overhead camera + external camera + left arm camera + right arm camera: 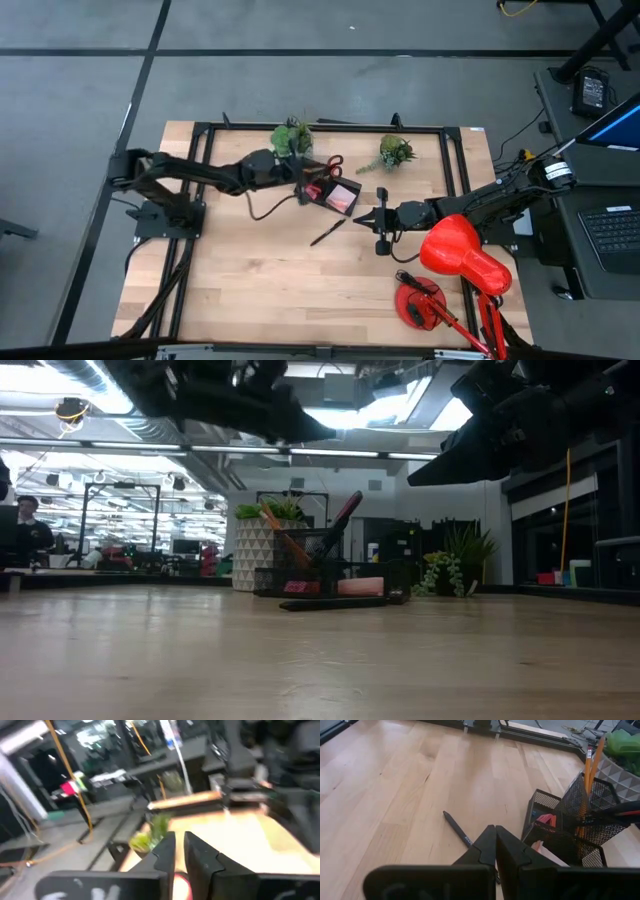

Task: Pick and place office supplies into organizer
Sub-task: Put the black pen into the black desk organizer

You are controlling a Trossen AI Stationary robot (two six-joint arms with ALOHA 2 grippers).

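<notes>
The black mesh organizer [335,192] [572,822] stands at the table's far middle. Two orange-yellow pencils [590,766], red-handled scissors [333,165] [345,512] and a black pen stick up out of its taller compartment. A pink sticky-note pad [343,198] [549,854] lies in its low tray. One black pen [328,232] [458,830] lies flat on the wood in front of it. My right gripper [366,217] [495,834] is shut and hangs above the table just right of that pen. My left gripper [300,187] [179,845] is shut, raised at the organizer's left side.
Two green plants, one in a white pot [292,137] [395,152], stand just behind the organizer. A red desk lamp [462,255] fills the near right corner beside my right arm. Bare wood stretches across the near and left parts of the table [250,290].
</notes>
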